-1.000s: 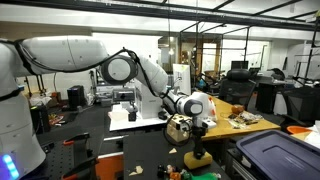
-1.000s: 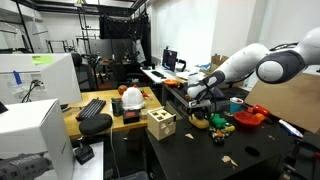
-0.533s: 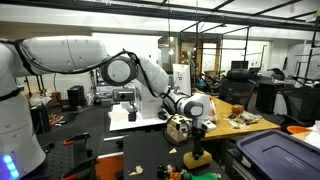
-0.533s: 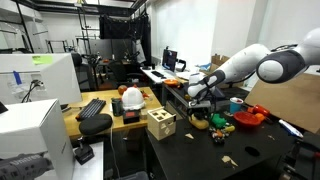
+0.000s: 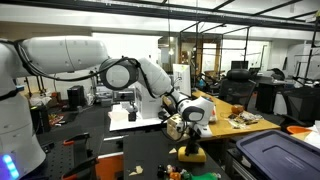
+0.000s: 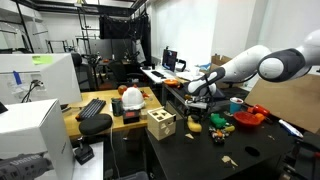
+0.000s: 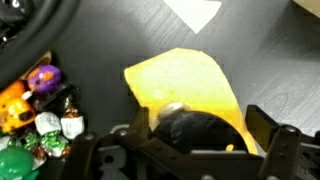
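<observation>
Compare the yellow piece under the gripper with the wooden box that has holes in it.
Colour: the yellow piece is plain bright yellow; the wooden box is pale wood with dark cut-out holes.
Shape: the yellow piece looks low and rounded; the wooden box is a taller cube.
Place: the yellow piece lies right below the open gripper; the wooden box stands apart, off to the side.
Both rest on the dark table.

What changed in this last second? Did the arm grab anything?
The gripper sank a little toward the yellow object on the dark table, with its jaws wide open. Nothing was grasped or let go. The yellow object shifted a little across the table; the wooden box and the small toys stayed put.
</observation>
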Available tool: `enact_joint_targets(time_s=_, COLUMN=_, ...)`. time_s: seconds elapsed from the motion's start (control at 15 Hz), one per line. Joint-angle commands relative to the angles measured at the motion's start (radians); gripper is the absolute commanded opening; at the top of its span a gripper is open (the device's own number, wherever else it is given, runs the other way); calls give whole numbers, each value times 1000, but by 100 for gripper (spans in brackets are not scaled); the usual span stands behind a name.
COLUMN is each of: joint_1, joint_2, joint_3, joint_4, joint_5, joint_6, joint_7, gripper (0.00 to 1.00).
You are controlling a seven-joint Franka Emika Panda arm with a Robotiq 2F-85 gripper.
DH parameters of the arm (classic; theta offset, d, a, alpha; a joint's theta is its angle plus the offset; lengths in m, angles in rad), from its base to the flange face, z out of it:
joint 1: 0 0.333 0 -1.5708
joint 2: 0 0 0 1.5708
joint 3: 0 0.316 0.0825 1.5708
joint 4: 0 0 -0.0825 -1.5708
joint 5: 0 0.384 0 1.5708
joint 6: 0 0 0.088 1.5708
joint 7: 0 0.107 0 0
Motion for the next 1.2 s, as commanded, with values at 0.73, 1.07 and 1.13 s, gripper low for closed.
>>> enact_joint_targets(time_s=0.73, joint_1=42, joint_2=-58, joint_3=-8, joint_4=-73, joint_5=-51, joint_6=75, joint_7=-44, gripper=100)
enact_joint_targets(time_s=1.07, joint_1=58, joint_2=-99, joint_3=-33, joint_4=-104, joint_5=-106, joint_6=94, joint_7=-101, gripper=100)
enact_joint_targets(time_s=1.13, joint_1=61, joint_2=-103, joint_3=-38, joint_4=-107, joint_5=-118, joint_6=95, joint_7=-110, gripper=100)
